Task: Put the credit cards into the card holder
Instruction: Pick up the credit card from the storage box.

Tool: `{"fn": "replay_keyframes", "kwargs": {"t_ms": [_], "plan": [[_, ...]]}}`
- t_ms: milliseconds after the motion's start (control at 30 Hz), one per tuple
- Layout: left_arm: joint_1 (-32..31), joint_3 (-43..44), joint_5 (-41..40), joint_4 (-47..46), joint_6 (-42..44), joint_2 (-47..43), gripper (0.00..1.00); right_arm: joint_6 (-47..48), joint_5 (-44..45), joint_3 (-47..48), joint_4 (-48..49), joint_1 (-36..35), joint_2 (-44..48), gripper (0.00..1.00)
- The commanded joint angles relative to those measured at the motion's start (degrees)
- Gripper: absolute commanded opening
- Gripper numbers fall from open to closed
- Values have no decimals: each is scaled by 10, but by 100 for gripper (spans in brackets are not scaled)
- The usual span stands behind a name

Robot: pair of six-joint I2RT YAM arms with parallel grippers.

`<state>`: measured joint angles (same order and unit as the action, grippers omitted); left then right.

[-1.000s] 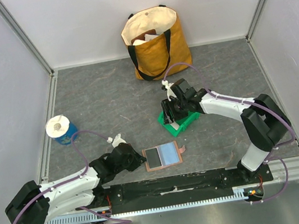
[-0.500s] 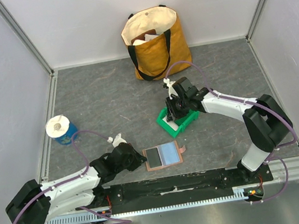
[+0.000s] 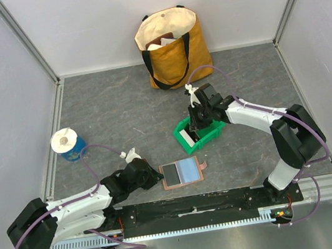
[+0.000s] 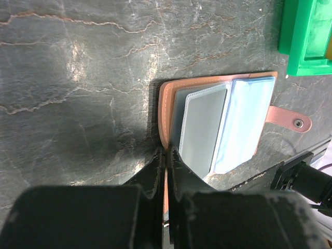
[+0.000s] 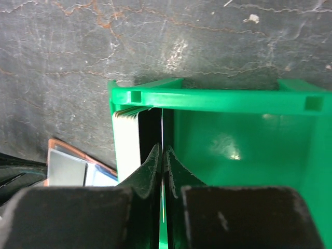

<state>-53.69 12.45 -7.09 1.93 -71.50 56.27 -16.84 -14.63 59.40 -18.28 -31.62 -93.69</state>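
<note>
1. Left wrist view: we see the left fingers (image 4: pixel 166 154) pressed together on the near edge of the card holder (image 4: pixel 244 119). Its terracotta rim runs up between them.
2. The card holder lies open and flat on the table (image 4: pixel 78 78) at the centre of the frame. A dark grey card (image 4: pixel 202 129) sits in the clear sleeve on its left half, and blue-grey lining shows on the right. The snap tab (image 4: pixel 290 118) sticks out towards the right edge.
3. In the right wrist view, the right fingers (image 5: pixel 162 151) are all but closed, and a thin pale card (image 5: pixel 162 129) stands edge-on between them.
4. These fingers hang inside the green bin (image 5: pixel 233 98), just right of the white cards (image 5: pixel 126 140) that lie against the bin's left wall.
5. In the top external view, we find the card holder at the lower centre. The bin is up and to the right of it, apart from it.
6. Farther out, a yellow tote bag (image 3: pixel 174 54) stands at the top centre, and a blue cup (image 3: pixel 68 143) sits at the left.
</note>
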Motion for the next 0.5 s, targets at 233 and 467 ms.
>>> {"fn": "replay_keyframes", "kwargs": {"t_ms": [233, 467], "plan": [[3, -3, -11, 33, 22, 12, 2, 21, 37, 7, -4, 2, -16, 6], [3, -5, -9, 25, 21, 17, 2, 17, 41, -11, 1, -2, -18, 11]]}}
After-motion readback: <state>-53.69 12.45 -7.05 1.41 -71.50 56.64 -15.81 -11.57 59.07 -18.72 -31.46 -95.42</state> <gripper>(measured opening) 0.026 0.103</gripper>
